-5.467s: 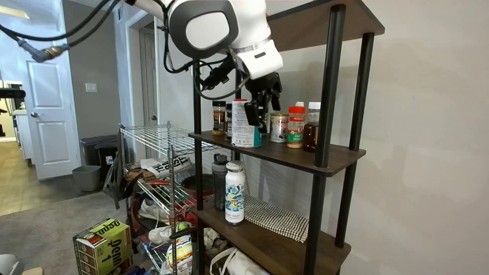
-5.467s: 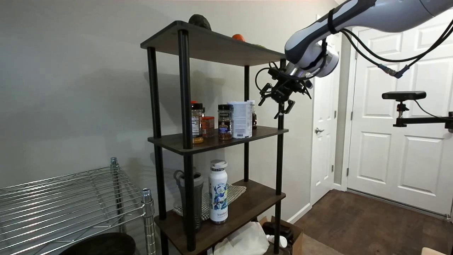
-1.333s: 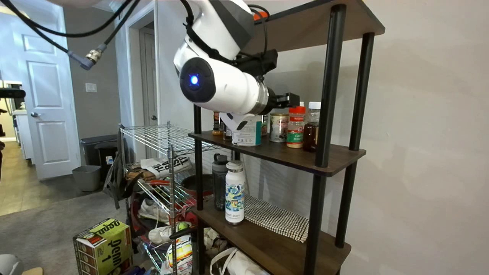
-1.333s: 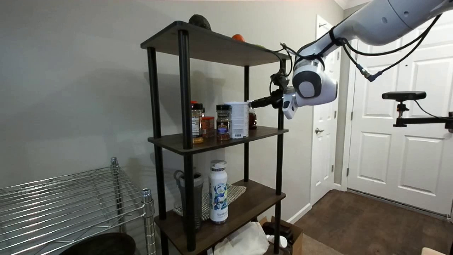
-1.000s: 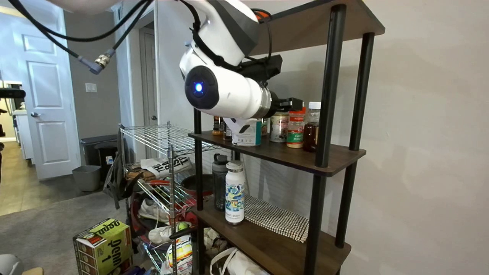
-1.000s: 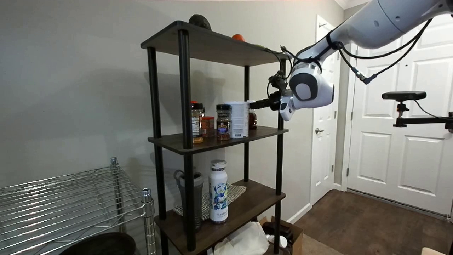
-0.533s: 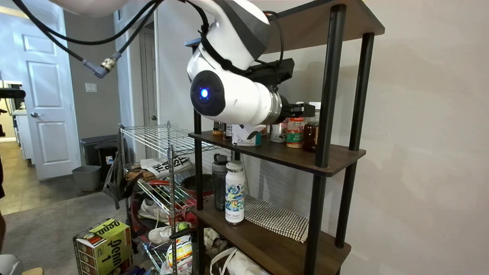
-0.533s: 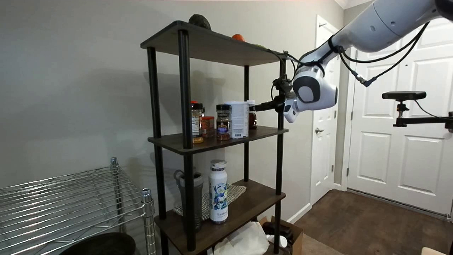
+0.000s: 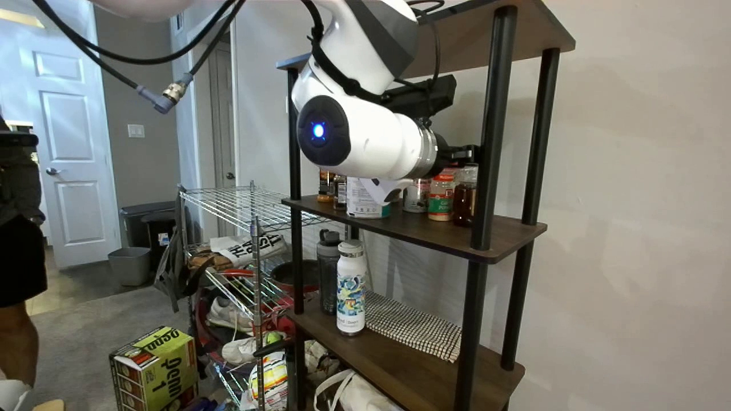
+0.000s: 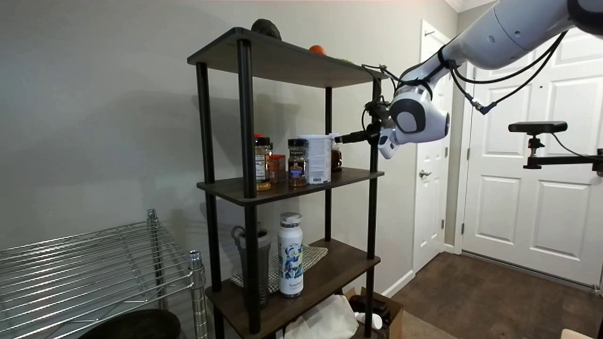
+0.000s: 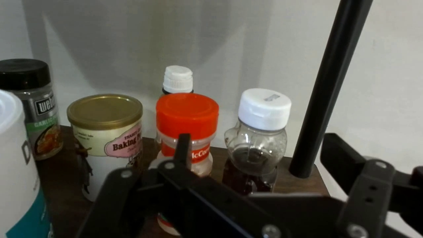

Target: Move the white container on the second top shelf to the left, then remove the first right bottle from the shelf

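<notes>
The robot's gripper point(image 11: 257, 143) has its fingers wide apart. Just ahead, seen through the gap, is the bottle point(image 11: 256, 148) with the white lid and dark stuff inside. The white container point(image 11: 16, 155) stands on the shelf point(image 9: 505, 228), to the gripper's left. One finger partly hides a red-topped jar point(image 11: 198, 122).

I saw plain wall point(image 10: 118, 117), shadow-patched; white panelled door point(image 10: 534, 202) was closed, brown floor point(image 10: 452, 292) before it; grey carpet point(image 9: 74, 331) lay by a chrome wire rack point(image 9: 255, 228).
</notes>
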Available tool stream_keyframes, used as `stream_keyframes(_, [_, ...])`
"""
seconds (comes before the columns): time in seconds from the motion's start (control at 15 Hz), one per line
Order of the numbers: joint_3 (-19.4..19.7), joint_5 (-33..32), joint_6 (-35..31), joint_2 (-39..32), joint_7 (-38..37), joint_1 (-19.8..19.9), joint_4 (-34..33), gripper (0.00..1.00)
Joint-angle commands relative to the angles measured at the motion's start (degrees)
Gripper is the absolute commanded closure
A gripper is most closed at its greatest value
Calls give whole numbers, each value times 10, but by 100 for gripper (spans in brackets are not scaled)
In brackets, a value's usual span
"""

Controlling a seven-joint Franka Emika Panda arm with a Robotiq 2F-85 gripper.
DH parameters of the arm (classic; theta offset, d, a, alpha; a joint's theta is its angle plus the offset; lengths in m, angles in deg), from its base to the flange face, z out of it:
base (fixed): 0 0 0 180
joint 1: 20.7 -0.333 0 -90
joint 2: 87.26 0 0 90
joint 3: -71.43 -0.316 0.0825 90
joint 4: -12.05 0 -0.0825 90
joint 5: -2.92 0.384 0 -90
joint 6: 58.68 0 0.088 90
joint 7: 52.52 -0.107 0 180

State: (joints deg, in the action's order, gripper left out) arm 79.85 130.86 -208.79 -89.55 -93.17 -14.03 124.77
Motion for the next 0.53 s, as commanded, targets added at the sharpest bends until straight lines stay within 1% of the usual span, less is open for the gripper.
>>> stream_keyframes(0.0, [-13, 30, -39, -33, 2, -4, -54, 0])
stream_keyframes(0.2, [-23, 55, -73, -51, 7, -9, -84, 0])
stream_keyframes(0.47, [-34, 79, -133, -68, 17, -18, -122, 0])
